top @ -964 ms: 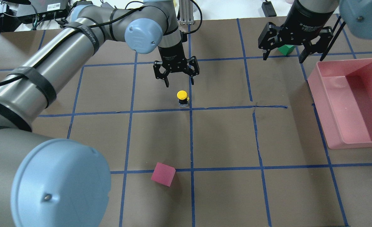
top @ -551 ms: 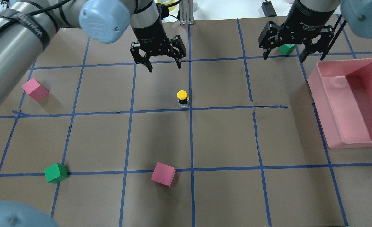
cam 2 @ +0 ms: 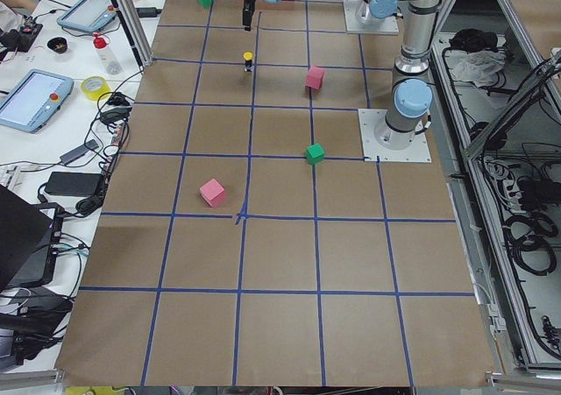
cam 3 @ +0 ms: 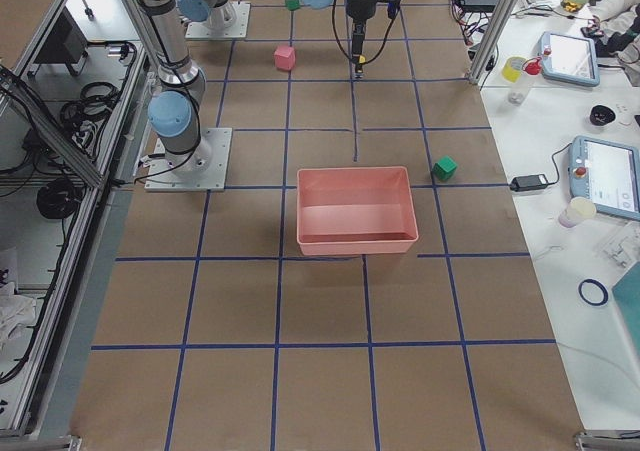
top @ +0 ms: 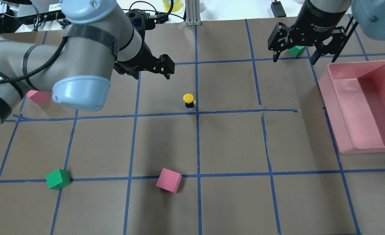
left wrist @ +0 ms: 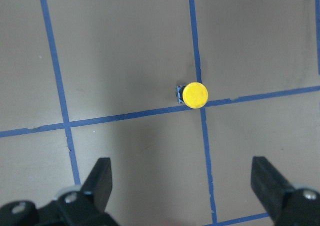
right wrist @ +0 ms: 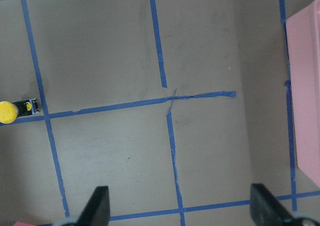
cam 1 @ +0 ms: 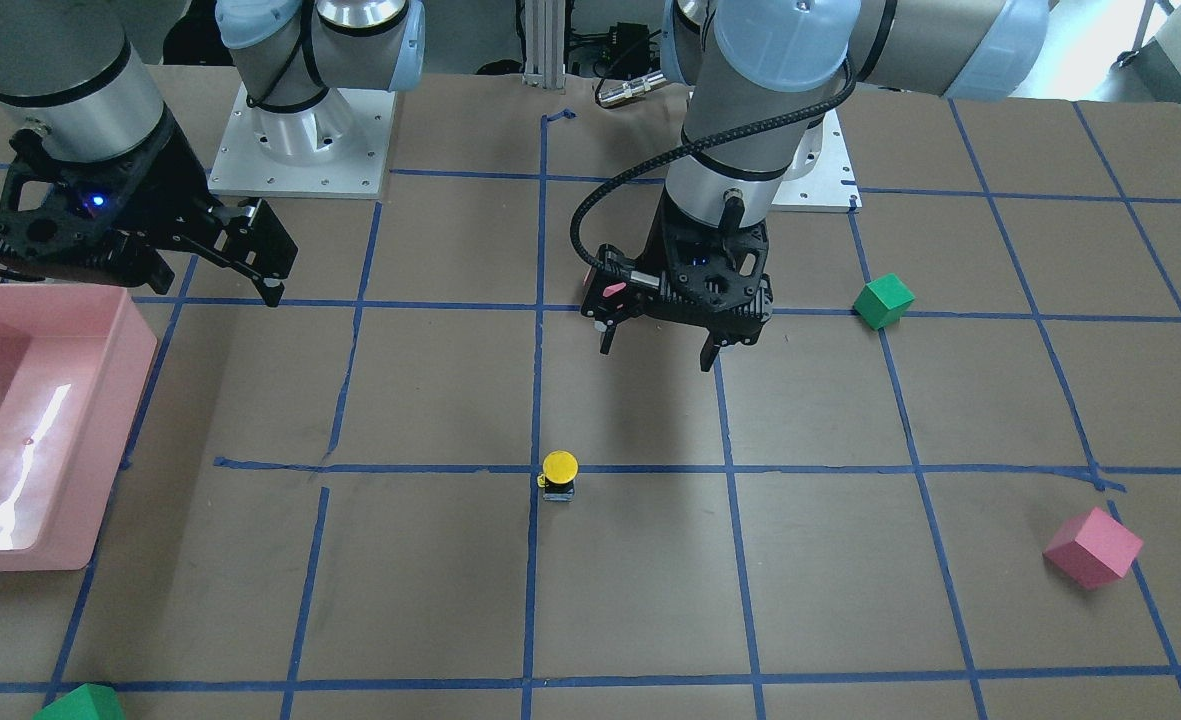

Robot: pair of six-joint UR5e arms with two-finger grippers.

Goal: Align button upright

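Observation:
The button (top: 188,101) stands upright on a blue tape crossing near the table's middle, its yellow cap on top of its black body. It also shows in the front view (cam 1: 559,474), from straight above in the left wrist view (left wrist: 194,95), and at the left edge of the right wrist view (right wrist: 10,111). My left gripper (top: 152,75) is open and empty. It hangs above the table, apart from the button, on its far left side (cam 1: 656,352). My right gripper (top: 293,60) is open and empty, high at the far right.
A pink bin (top: 358,143) stands at the right edge. A pink cube (top: 169,180) and a green cube (top: 58,179) lie in front. Another pink cube (top: 37,96) lies at the left. A green cube (top: 296,50) sits beyond my right gripper.
My left gripper has moved left, away from the button, and its arm has swung round. The button and my right arm have not moved.

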